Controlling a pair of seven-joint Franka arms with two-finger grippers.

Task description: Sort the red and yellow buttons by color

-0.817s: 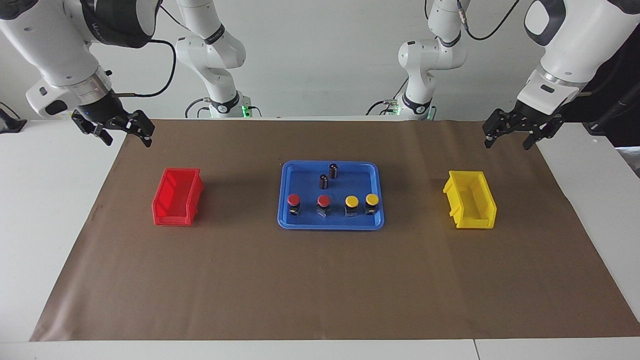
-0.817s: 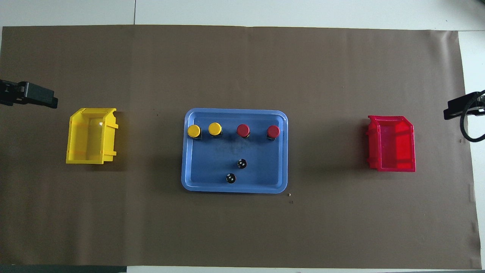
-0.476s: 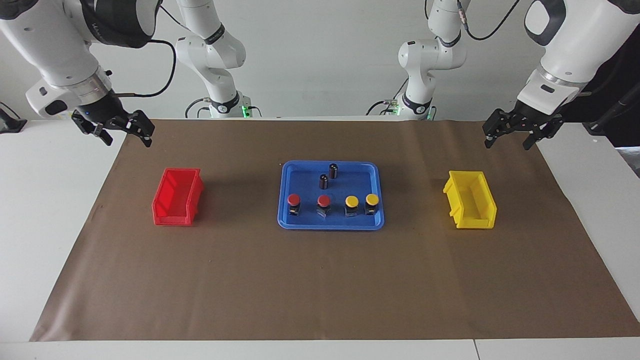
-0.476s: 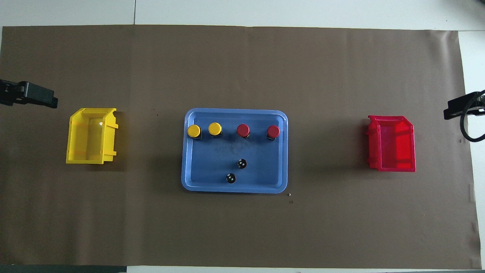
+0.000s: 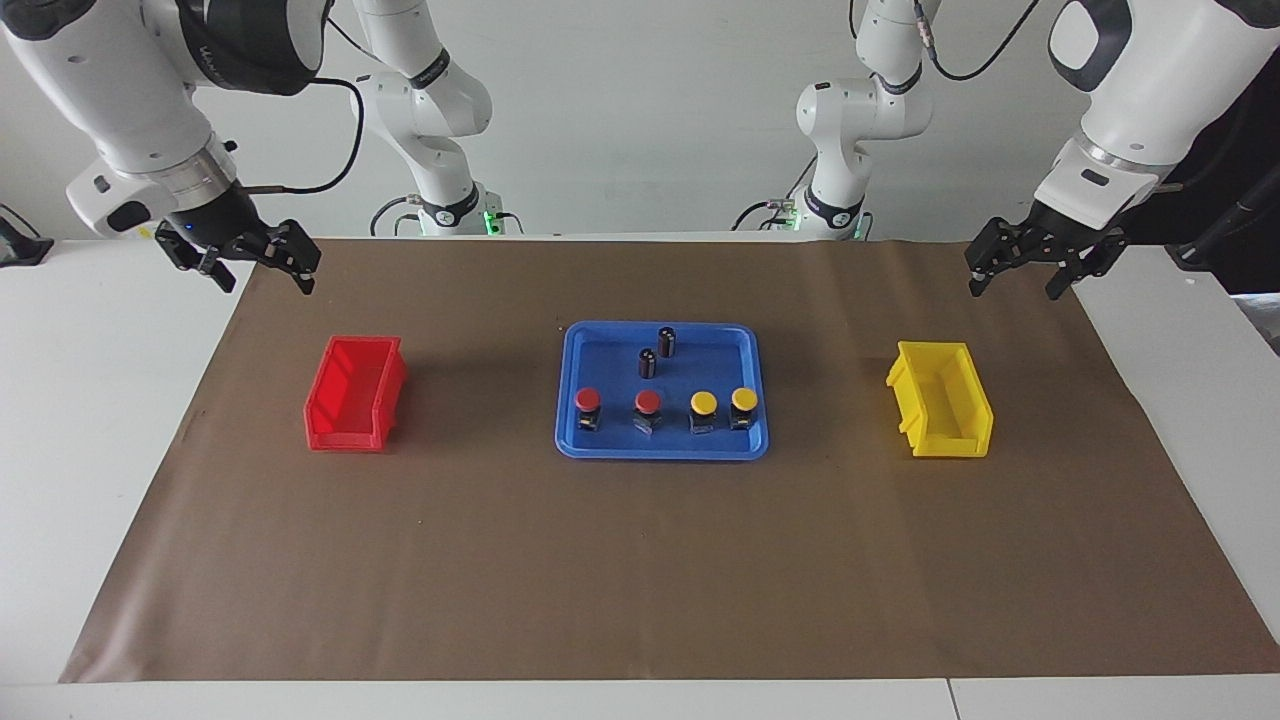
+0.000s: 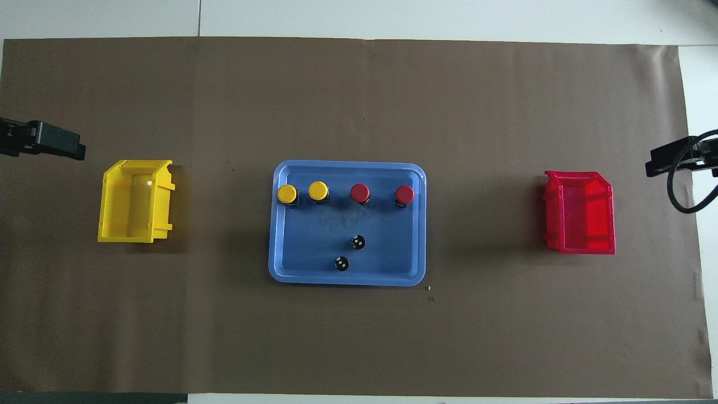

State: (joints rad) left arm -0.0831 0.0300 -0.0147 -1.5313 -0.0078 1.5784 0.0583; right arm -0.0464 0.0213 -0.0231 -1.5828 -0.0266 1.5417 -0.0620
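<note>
Brown paper covers a white table; we list the contents. Blue tray, centre: two red buttons and two yellow buttons in one row along the tray edge farther from the robots, yellow pair toward the left arm's end. Two dark cylinders at the tray's 6 o'clock in the overhead view. Red bin and yellow bin, both holding nothing, at either end. Left gripper and right gripper: jaws wide, holding nothing, raised over the paper's corners. We judge the buttons light, rigid, smooth-capped; grip the boxy black base.
</note>
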